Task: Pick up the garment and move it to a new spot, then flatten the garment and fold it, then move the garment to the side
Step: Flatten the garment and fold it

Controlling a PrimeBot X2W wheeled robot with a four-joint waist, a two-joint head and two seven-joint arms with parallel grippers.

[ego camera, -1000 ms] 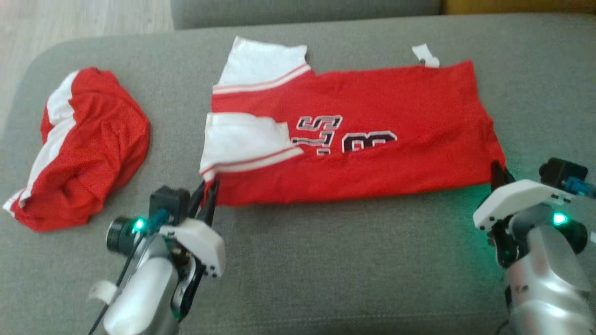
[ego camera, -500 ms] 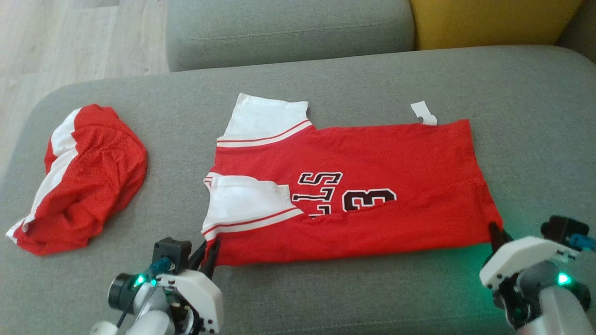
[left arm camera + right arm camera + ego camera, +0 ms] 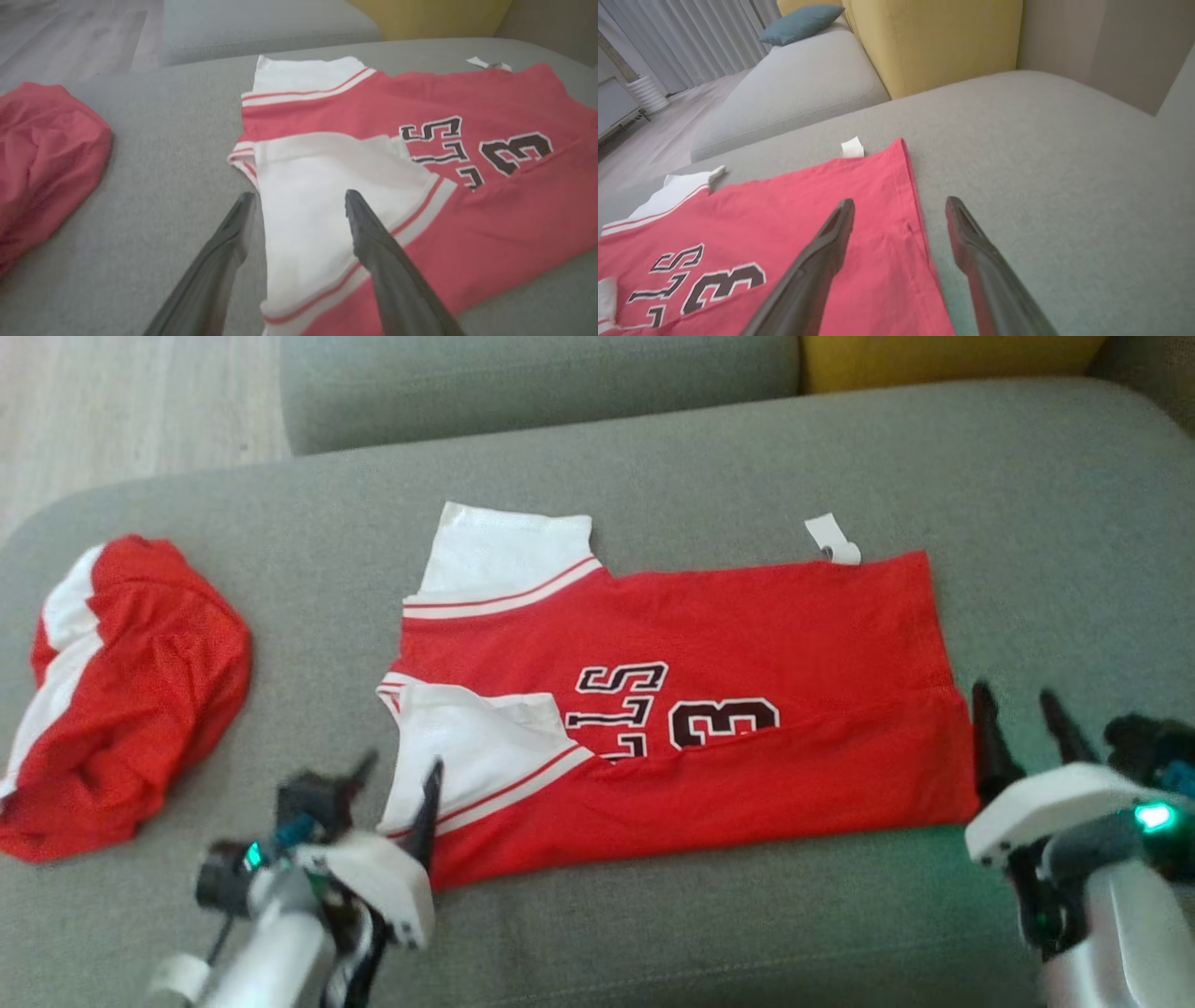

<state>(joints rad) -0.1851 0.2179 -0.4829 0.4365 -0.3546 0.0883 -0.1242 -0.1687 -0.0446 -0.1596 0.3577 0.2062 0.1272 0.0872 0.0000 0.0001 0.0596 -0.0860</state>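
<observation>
The garment (image 3: 747, 644), a red jersey with white sleeves and black lettering, lies spread on the grey sofa seat (image 3: 709, 933), its near long edge folded up over the body. My left gripper (image 3: 399, 767) is open at the garment's near left corner. In the left wrist view its fingers straddle the white sleeve (image 3: 303, 224) without holding it. My right gripper (image 3: 1016, 695) is open just off the garment's right hem. In the right wrist view the red hem (image 3: 896, 242) runs between its spread fingers.
A second red-and-white garment (image 3: 121, 691) lies crumpled at the seat's left end. A white tag (image 3: 831, 539) sticks out at the jersey's far right corner. Behind stand a grey cushion (image 3: 523, 373) and a yellow one (image 3: 934, 42); wooden floor (image 3: 121, 401) lies far left.
Both grippers have gone from shut on the garment's near corners to open, and the cloth lies free. The head camera has shifted between frames.
</observation>
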